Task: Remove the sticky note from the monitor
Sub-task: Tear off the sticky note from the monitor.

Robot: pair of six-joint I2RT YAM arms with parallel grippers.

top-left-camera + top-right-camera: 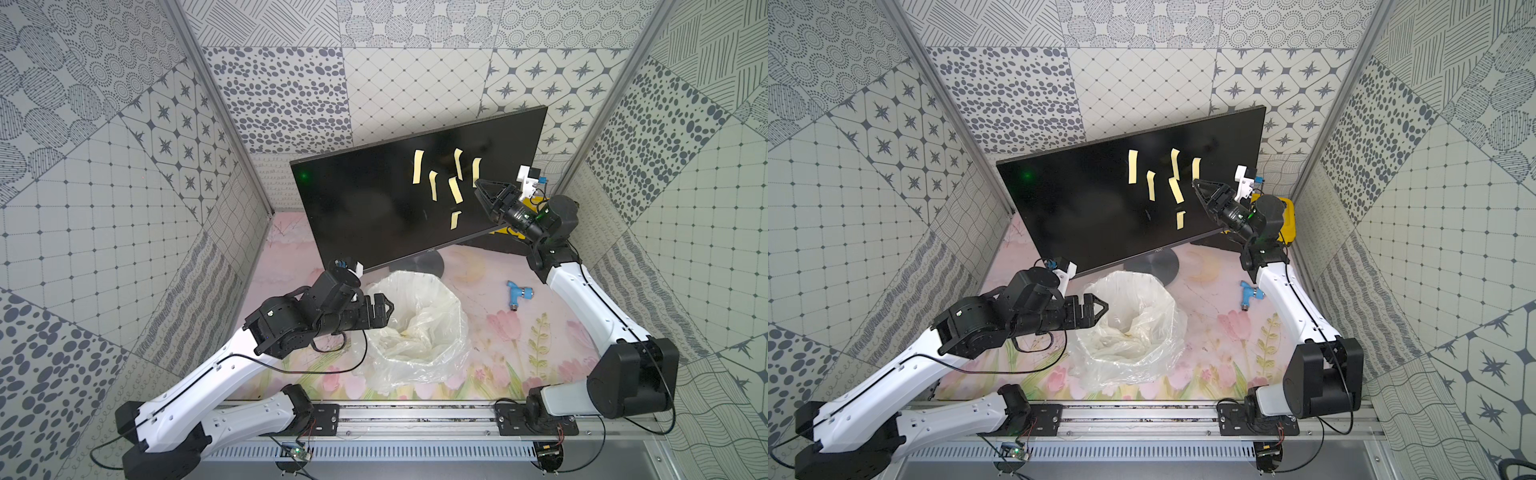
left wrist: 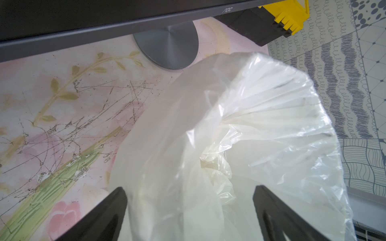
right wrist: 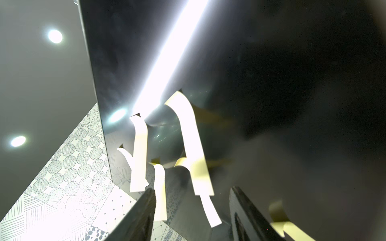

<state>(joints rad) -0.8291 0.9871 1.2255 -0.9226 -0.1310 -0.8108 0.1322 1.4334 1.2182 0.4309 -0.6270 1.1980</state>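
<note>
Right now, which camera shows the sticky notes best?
A top view: all six sticky notes show on the monitor. The right wrist view catches them all close up, but some partly hidden; the left wrist view shows none.

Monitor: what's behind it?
A yellow-and-black toolbox pokes out past the monitor at its lower corner, by the right arm. Screen and arm cover most of it; anything else behind the screen can't be seen.

My left hand has its fingers spread, the clear plastic bag just ahead of it, and beyond I see the monitor, its round stand base and a yellow-and-black toolbox on the floral table.
</note>
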